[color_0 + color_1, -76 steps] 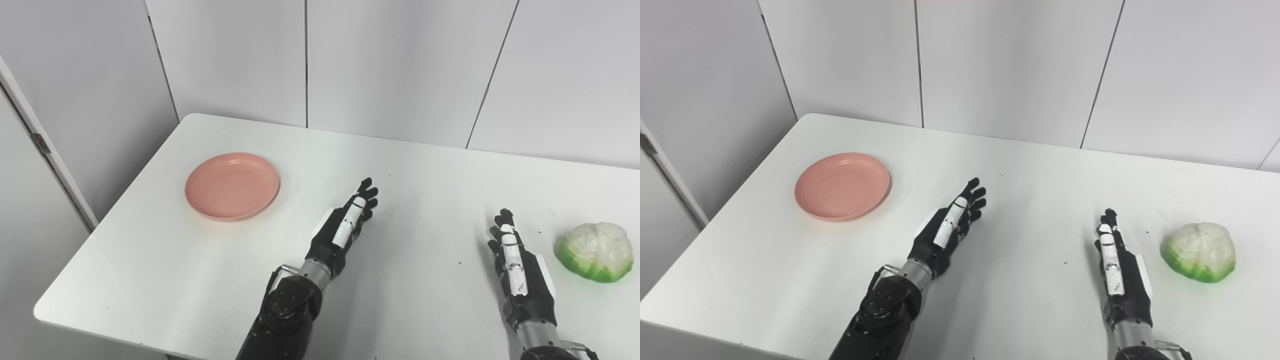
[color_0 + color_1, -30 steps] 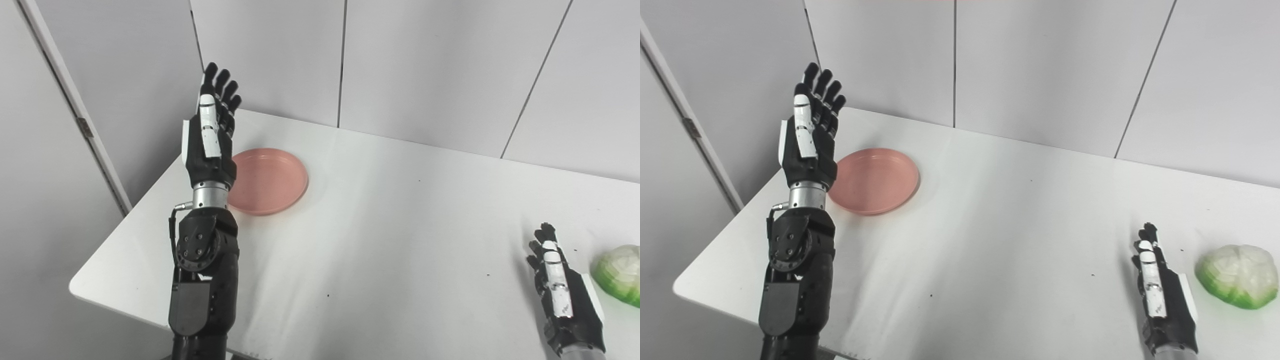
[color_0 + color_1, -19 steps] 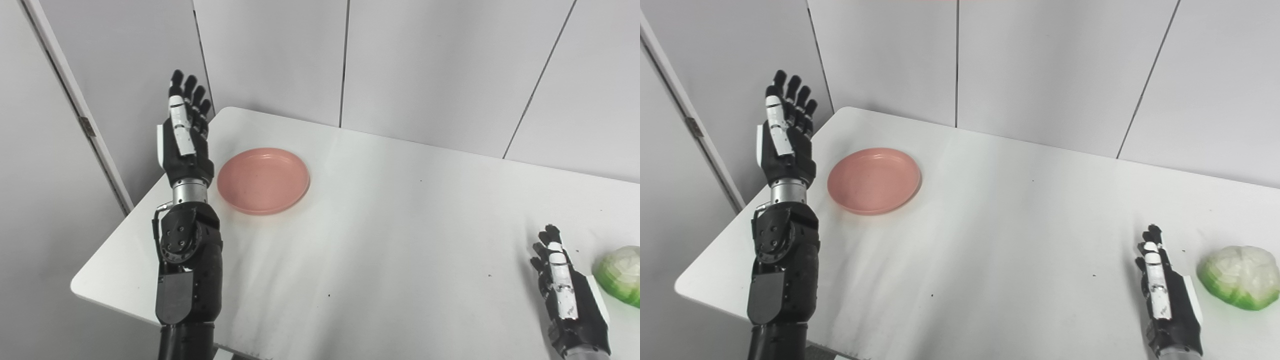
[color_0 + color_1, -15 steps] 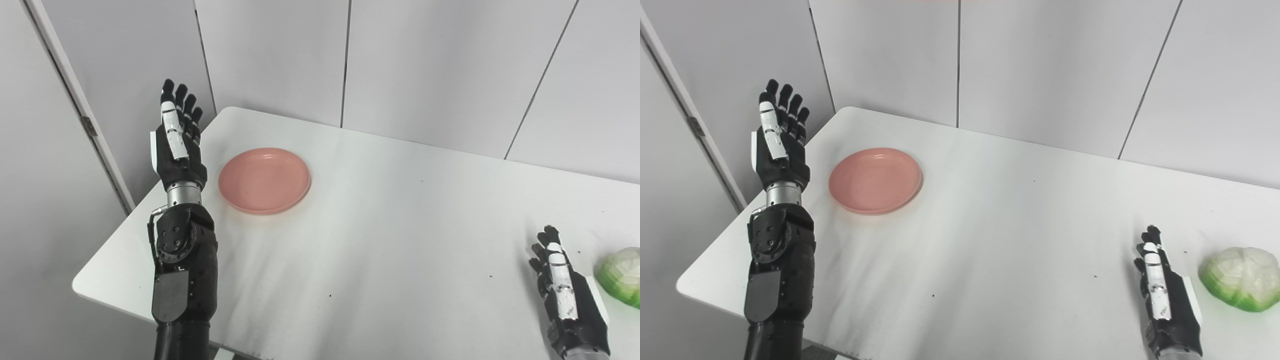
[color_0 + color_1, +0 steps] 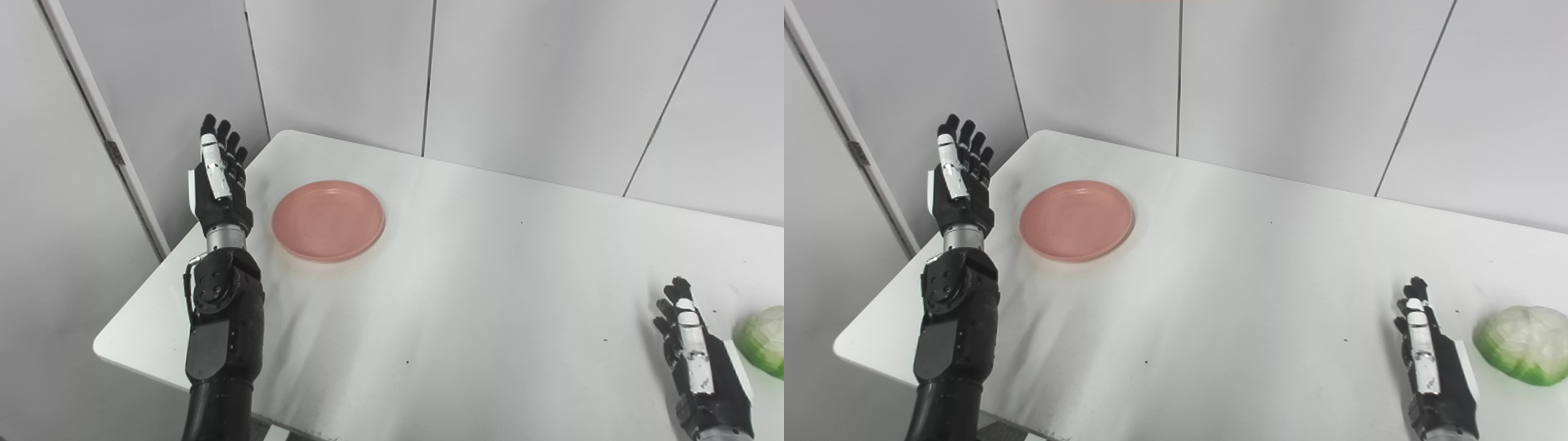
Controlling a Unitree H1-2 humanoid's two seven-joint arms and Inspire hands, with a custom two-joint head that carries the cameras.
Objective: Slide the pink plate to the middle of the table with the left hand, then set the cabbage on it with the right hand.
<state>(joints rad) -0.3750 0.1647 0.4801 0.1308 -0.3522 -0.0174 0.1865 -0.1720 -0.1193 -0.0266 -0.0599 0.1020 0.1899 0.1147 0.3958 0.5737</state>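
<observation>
Nothing done yet, judging by the layout: both steps left.

At the bench's point(image 5: 465, 294) left edge: left robot hand point(image 5: 217, 177) raised upright, fingers point(image 5: 209, 144) straight and slightly apart, holding nothing, standing clear above the surface beside the far-left corner. No contact with anything.

Just to its right: pink plate point(image 5: 328, 219), flat on the bench near the far-left corner, well short of the middle. Empty. Close beside the left robot hand but apart from it, lower than the palm. Probably next: lowering that robot hand to the plate's left rim and pushing rightward toward the centre.

Middle of the bench: only a few dark specks.

Near the right edge, toward the near side: right robot hand point(image 5: 1433, 367) low over the bench, fingers extended forward and holding nothing; resting or hovering, cannot tell. Waiting, seemingly.

Furthest right: cabbage point(image 5: 1522, 344), green and white, on the bench just beside the right robot hand, not touching it. Grasp and placement both outstanding.
</observation>
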